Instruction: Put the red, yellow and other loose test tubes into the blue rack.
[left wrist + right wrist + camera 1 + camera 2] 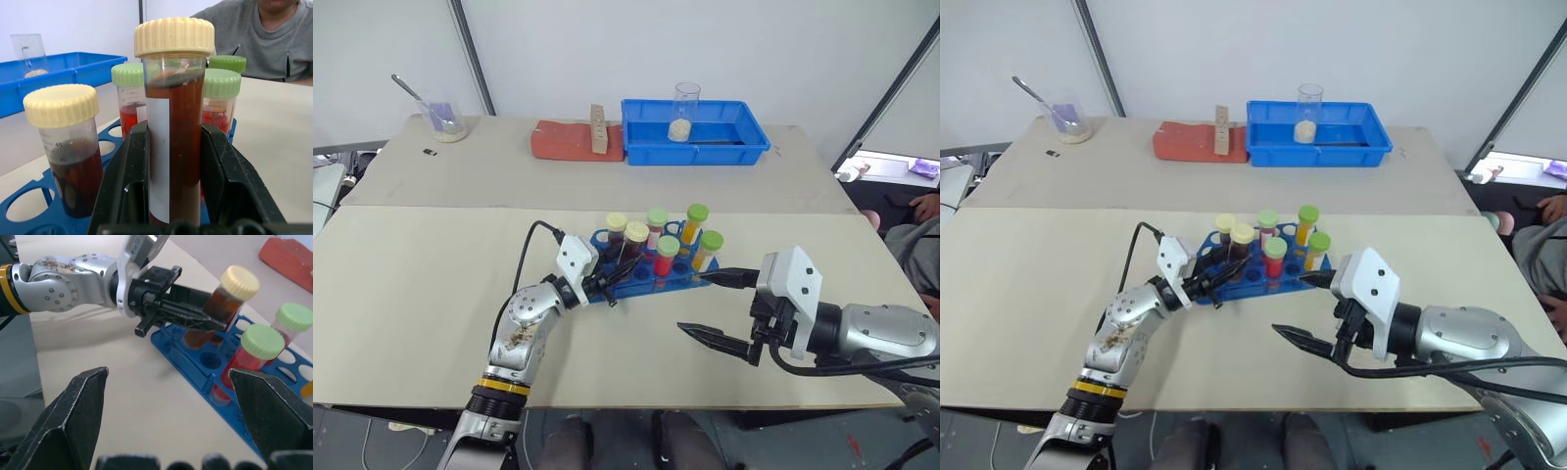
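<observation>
While the right claw (715,305) hangs wide open and empty just short of the rack's (646,279) near right end, the left claw (195,318) is clamped on a clear tube (176,147) of dark red-brown liquid with a cream cap, held upright between its fingers over the rack's near left holes. Beyond it, in the rack, stand another cream-capped tube (68,147) and green-capped tubes (667,257) of red and yellow-orange.
</observation>
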